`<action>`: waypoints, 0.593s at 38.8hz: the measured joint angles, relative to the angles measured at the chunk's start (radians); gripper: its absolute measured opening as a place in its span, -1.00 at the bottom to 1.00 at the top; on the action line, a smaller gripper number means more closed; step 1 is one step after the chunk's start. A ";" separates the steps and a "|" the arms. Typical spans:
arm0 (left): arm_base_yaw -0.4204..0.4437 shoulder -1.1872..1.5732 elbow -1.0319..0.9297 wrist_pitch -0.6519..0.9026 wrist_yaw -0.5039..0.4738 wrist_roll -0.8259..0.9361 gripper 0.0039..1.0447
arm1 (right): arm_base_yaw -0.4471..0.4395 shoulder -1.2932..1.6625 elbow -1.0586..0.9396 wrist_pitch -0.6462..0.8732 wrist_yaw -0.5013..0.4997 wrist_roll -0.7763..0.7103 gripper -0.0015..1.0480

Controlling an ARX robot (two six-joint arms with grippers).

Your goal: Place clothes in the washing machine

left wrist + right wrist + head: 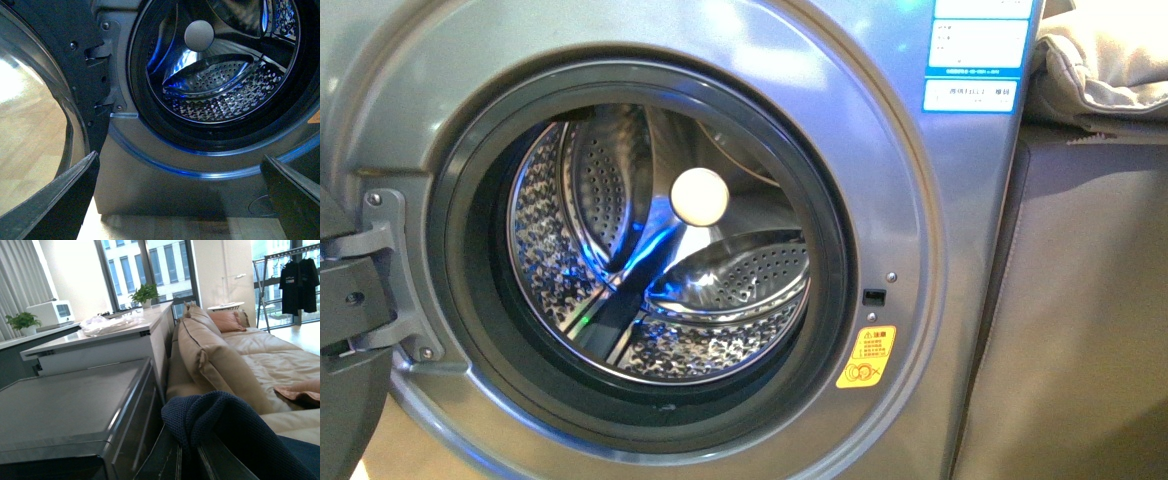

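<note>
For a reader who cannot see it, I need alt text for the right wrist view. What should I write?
A dark navy ribbed garment is held bunched in the right gripper. Behind it are a beige sofa, a grey flat-topped unit and a white counter with potted plants.

The washing machine (925, 210) carries a yellow warning sticker (866, 357) and blue-white labels (975, 50) (print too small to read).

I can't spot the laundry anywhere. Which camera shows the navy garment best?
The right wrist view: the navy garment bunches up right by the camera. The front and left wrist views show only the washing machine, no garment.
</note>
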 joint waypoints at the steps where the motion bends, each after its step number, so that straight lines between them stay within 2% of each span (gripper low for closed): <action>1: 0.000 0.000 0.000 0.000 0.000 0.000 0.88 | 0.051 0.032 0.079 -0.054 0.039 -0.022 -0.95; 4: 0.000 0.000 0.000 0.000 0.000 0.000 0.88 | 0.213 0.126 0.303 -0.200 0.152 -0.084 -0.95; 5: 0.000 0.000 0.000 0.000 0.000 0.000 0.88 | 0.224 0.133 0.317 -0.209 0.152 -0.088 -0.95; 6: 0.000 0.000 0.000 0.000 0.000 0.000 0.88 | 0.282 0.169 0.398 -0.257 0.192 -0.093 -0.95; 10: 0.000 0.000 0.000 0.000 0.000 0.000 0.88 | 0.390 0.232 0.517 -0.319 0.232 -0.173 -0.95; 12: 0.000 0.000 0.000 0.000 0.000 0.000 0.88 | 0.472 0.264 0.574 -0.349 0.293 -0.209 -0.95; 13: 0.000 0.000 0.000 0.000 0.000 0.000 0.88 | 0.578 0.254 0.545 -0.313 0.391 -0.241 -0.95; 15: 0.000 0.000 0.000 0.000 0.000 0.000 0.88 | 0.726 0.213 0.449 -0.234 0.479 -0.267 -0.95; 17: 0.000 0.000 0.000 0.000 0.001 0.000 0.88 | 0.855 0.172 0.343 -0.169 0.483 -0.283 -0.95; 19: 0.000 0.000 0.000 0.000 0.001 0.000 0.88 | 0.936 0.142 0.261 -0.127 0.471 -0.289 -0.95; 21: 0.000 0.000 0.000 0.000 -0.002 0.000 0.88 | 1.054 0.096 0.104 -0.053 0.444 -0.296 -0.95; 23: 0.000 0.000 0.000 0.000 -0.002 0.000 0.88 | 1.107 0.063 -0.021 0.008 0.447 -0.302 -0.95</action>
